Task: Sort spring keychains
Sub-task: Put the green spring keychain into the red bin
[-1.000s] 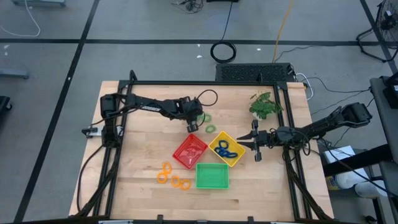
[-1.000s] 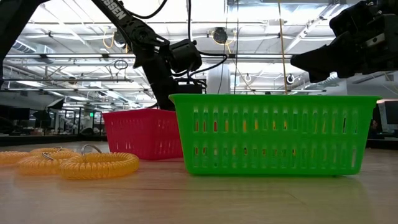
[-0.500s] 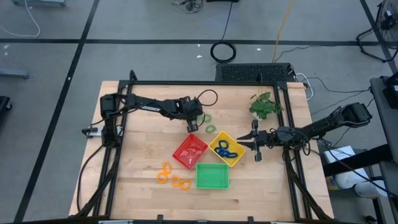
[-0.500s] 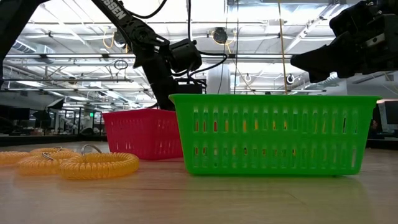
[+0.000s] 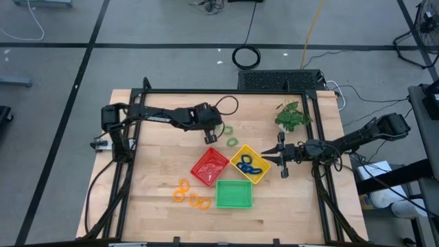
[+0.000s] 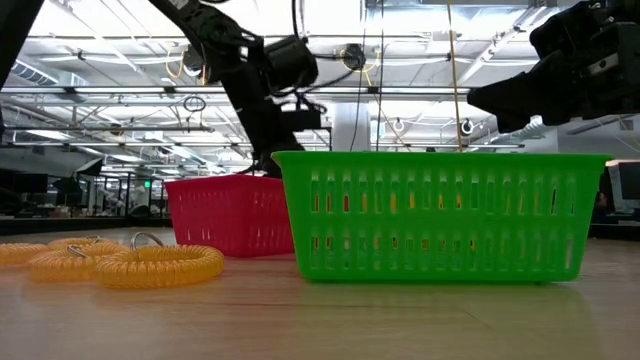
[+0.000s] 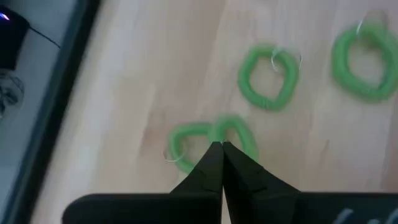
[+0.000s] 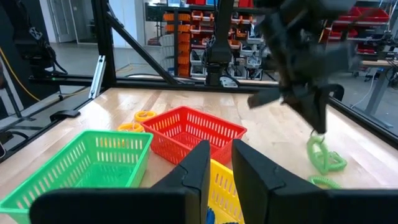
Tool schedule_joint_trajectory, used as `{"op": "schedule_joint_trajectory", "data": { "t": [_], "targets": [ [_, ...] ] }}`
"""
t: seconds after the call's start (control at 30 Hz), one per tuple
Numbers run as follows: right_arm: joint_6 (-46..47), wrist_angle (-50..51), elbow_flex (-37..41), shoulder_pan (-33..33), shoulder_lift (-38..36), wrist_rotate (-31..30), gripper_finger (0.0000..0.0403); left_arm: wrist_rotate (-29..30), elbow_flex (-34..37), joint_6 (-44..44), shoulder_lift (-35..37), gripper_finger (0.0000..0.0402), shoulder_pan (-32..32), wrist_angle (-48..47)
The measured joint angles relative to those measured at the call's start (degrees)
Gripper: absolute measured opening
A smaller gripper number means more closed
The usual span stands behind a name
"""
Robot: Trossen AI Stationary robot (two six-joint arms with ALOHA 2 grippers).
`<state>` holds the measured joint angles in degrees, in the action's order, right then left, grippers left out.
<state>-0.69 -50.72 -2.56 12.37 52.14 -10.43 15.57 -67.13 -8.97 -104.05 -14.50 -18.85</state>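
Left wrist view showed me the left gripper (image 7: 222, 144) clamped on a green spring keychain (image 7: 208, 142), seemingly lifted; overhead hid that. The right gripper (image 5: 280, 156) hung slightly parted beside the yellow tray (image 5: 261, 173).

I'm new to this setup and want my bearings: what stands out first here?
Three bright trays sit mid-table: red tray, yellow tray holding blue coils, green tray. The left gripper lifts a green spring keychain off the table behind them, two more green coils lying beside. Orange keychains lie left of the green tray.
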Motion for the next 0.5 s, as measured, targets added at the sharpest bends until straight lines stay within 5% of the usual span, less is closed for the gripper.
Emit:
{"op": "schedule_joint_trajectory", "data": {
  "t": [0.5],
  "targets": [
    [-0.01,0.0,0.02,0.01,0.0,0.01,0.0057,1.66,0.0,-0.18,11.11,0.0001,2.83,-2.82]
  ]
}}
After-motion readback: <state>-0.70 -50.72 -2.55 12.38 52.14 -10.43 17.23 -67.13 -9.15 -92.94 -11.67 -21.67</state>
